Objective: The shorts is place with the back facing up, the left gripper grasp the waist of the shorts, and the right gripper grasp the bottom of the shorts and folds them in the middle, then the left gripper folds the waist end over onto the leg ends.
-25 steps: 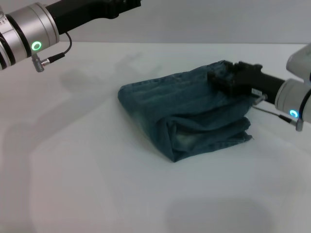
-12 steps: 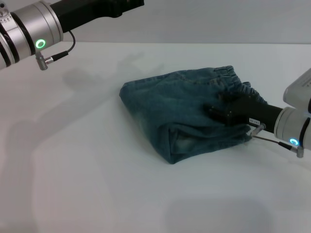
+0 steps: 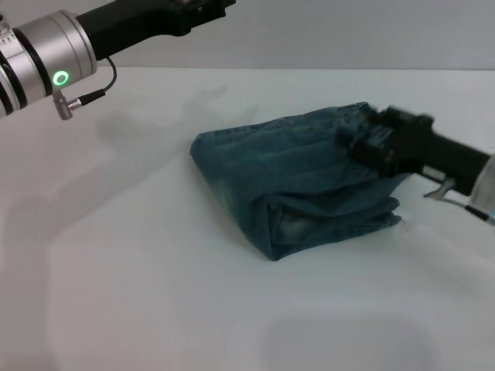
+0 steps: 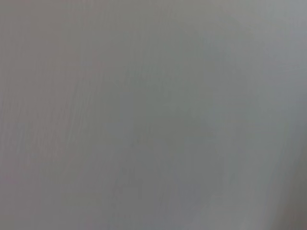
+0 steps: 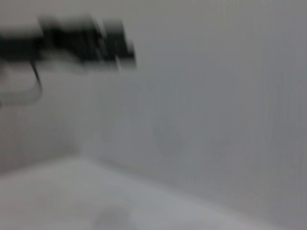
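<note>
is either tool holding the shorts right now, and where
Cannot tell for the right tool, blurred over the folded shorts' right edge. The left tool is raised clear, holding nothing visible.

I see a big white table [image 3: 155, 294] that fills most of the head view, from the bottom edge up to the gray wall at the top. Only one thing lies on it: the blue shorts [image 3: 286, 182], folded into a thick bundle. The bundle sits a little right of the middle of the frame. Soft gray shadows fall on the table top at the left and upper left.
</note>
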You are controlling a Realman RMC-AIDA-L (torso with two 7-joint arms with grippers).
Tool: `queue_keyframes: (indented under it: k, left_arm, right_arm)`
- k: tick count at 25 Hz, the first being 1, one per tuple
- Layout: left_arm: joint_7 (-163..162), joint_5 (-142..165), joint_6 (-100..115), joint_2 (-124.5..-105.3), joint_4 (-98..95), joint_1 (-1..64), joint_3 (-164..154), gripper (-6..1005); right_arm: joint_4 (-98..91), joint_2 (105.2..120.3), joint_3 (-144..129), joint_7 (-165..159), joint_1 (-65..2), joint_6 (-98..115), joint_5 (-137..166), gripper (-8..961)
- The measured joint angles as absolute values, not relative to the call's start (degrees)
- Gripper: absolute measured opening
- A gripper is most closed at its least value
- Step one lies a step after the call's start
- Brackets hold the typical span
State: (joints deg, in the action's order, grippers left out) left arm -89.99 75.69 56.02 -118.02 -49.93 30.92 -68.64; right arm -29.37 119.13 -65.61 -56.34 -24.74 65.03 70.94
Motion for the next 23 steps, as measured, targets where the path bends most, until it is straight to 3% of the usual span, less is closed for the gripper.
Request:
queue_keyframes:
  k: [12,23]
  left_arm:
    - [-74.82,58.16,62.74,-118.26,-45.88,25.18,-68.75,852]
    - [-40.16,18.78,85.93,-118.79,-16.65,21.73,-69.04,852]
  right_arm:
    - [-21.79,118.91,-62.82,-28.67,-16.28,85.46,31.68,567]
    - [-8.41,118.84,-50.75,-20.92,-15.50,90.64,9.88,567]
